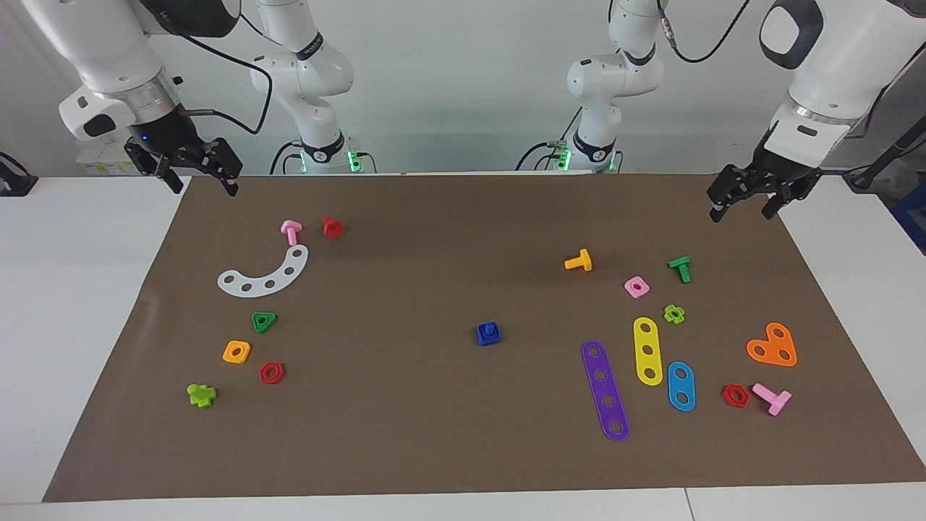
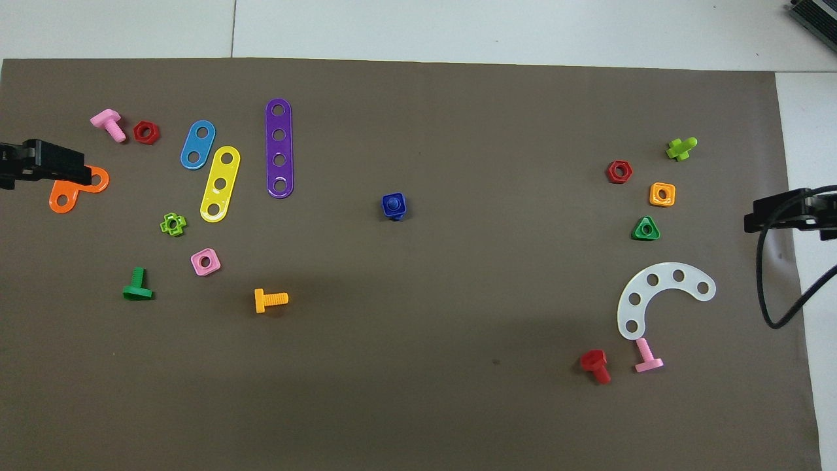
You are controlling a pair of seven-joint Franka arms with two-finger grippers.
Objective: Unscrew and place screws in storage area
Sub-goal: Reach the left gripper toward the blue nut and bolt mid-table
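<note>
While both arms hang raised at the mat's corners, left gripper and right gripper gape empty, blue bolt sitting midway between them.

Facing and overhead cameras share the mat.

Both arms have glossy white rounded casings with dark grey joint caps and black bands at the joints. A silver metal ring sits at each wrist, above a black mount. The left pincer and right pincer are black, built of angular linked parts. Black cables loop along each arm. Green lights shine at both bases.
</note>
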